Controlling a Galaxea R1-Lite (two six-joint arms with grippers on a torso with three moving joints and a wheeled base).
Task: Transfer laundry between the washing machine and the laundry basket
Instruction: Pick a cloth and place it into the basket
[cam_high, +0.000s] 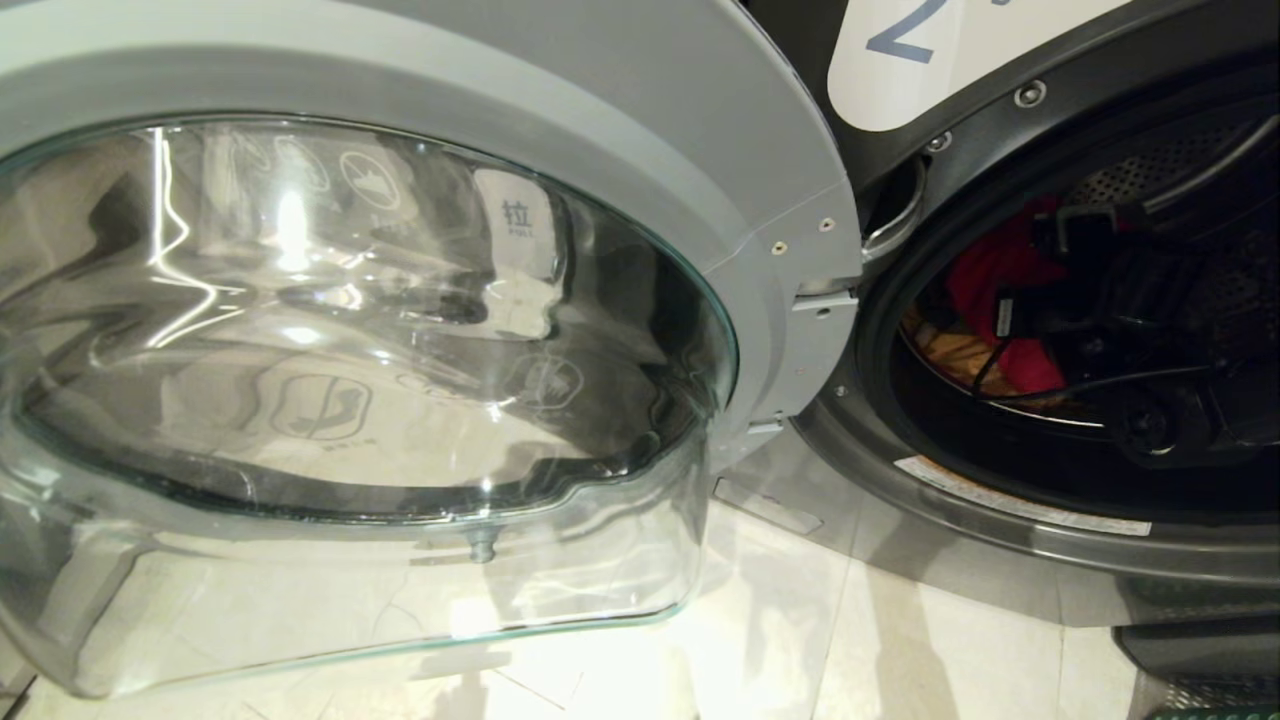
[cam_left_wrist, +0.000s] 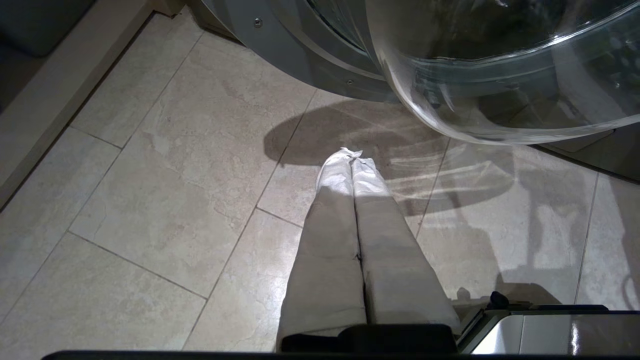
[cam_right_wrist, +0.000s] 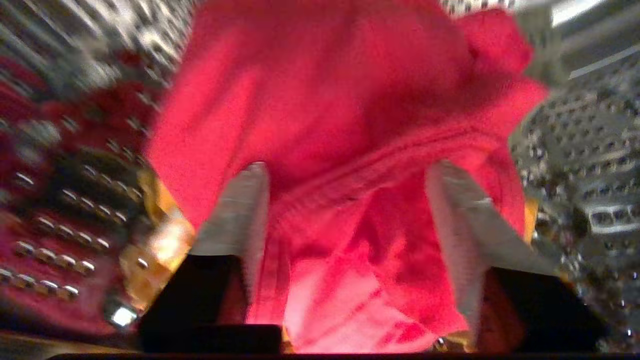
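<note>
While reaching inside washing machine (cam_high: 1000, 560) drum, right gripper (cam_right_wrist: 345, 170) is spreading wide, straddling red cloth (cam_right_wrist: 350, 100) at drum's nine o'clock. Next, likely: closing on fold, withdrawing. Left gripper (cam_left_wrist: 352, 157) pinched empty.

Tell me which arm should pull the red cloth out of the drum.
Right. The right gripper is open inside the washing machine drum, fingers straddling the red cloth. The left gripper hangs shut over the floor outside.

You are in a laundry room: the numbered front-loading washing machine (cam_high: 1000, 470) stands on a tiled floor (cam_left_wrist: 150, 175), its glass door (cam_high: 350, 380) swung open beside the drum opening.
</note>
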